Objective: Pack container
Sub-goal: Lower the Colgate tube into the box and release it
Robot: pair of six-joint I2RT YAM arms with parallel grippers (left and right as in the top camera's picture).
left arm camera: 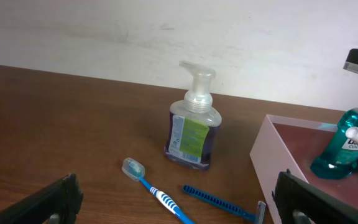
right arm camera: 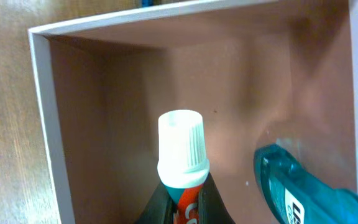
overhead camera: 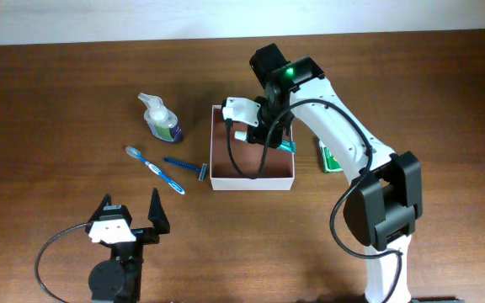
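Table [overhead camera: 57, 101] with container [overhead camera: 251, 183], toothbrush [overhead camera: 154, 168], razor [overhead camera: 185, 165], bottle [overhead camera: 162, 118]

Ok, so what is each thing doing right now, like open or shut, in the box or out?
container: open-topped, on the table
toothpaste tube: cap on, held over the container
right gripper: shut on the toothpaste tube
teal bottle: inside the container
left gripper: open, empty
soap bottle: upright, outside the container
toothbrush: lying on the table
razor: lying on the table
green packet: lying beside the container

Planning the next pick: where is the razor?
In the overhead view, the razor lies on the table just left of the container, between it and the toothbrush.
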